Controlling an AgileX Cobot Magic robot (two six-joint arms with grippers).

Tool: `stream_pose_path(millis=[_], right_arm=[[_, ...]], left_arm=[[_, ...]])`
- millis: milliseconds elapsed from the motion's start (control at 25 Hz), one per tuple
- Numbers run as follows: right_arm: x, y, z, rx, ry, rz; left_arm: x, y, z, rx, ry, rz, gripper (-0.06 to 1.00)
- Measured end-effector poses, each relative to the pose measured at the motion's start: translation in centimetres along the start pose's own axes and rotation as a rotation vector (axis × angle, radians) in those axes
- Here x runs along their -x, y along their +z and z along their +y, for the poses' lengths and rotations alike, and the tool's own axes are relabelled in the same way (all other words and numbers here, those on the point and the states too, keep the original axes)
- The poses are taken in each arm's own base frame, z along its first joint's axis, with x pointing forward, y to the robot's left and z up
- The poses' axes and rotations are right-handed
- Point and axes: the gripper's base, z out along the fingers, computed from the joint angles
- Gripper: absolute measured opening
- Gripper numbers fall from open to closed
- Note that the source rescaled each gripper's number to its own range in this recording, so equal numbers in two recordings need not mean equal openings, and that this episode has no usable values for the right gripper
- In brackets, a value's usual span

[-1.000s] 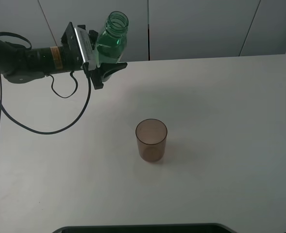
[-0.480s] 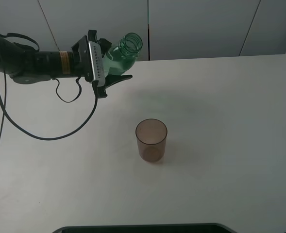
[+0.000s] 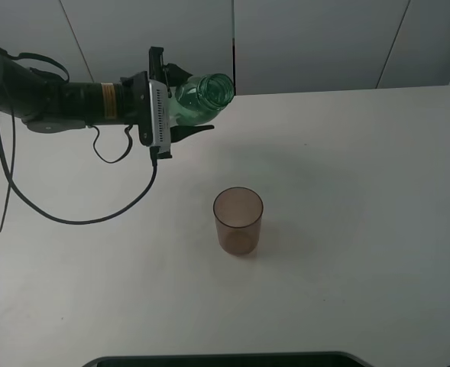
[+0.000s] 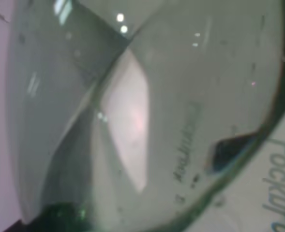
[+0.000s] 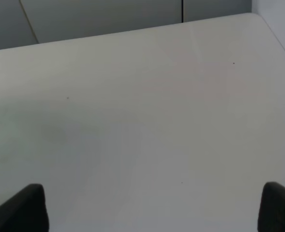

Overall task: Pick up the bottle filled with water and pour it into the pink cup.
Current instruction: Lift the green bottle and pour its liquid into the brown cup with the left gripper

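Bottle point(image 3: 198, 98) now nearly horizontal, nearer pink cup point(image 3: 238, 220)

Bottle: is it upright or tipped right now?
Tipped. The bottle lies nearly horizontal in the left gripper, open mouth pointing sideways; no stream shows toward the pink cup.

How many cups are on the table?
1. The cup stands upright near the middle of the table, apart from the tilted bottle held above the back left. Nothing seems to hide another.
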Motion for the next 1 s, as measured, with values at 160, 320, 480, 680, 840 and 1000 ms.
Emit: stream_pose_path(millis=[160, 320, 480, 680, 840, 1000], right_arm=[[0.0, 0.0, 0.0, 0.000, 0.000, 0.000], [0.0, 0.0, 0.0, 0.000, 0.000, 0.000], [0.0, 0.0, 0.0, 0.000, 0.000, 0.000], [0.0, 0.0, 0.0, 0.000, 0.000, 0.000], [0.0, 0.0, 0.0, 0.000, 0.000, 0.000], [0.0, 0.0, 0.0, 0.000, 0.000, 0.000]], left_arm=[[0.1, 0.0, -0.2, -0.018, 0.019, -0.010, 0.01], [0.2, 0.0, -0.3, -0.036, 0.034, -0.019, 0.01], [0.2, 0.0, -0.5, -0.057, 0.058, -0.029, 0.01], [0.8, 0.5, -0.9, -0.079, 0.081, -0.049, 0.01], [1.5, 1.2, -1.4, -0.104, 0.099, -0.059, 0.01], [2.0, 1.7, -1.8, -0.122, 0.158, -0.066, 0.01]])
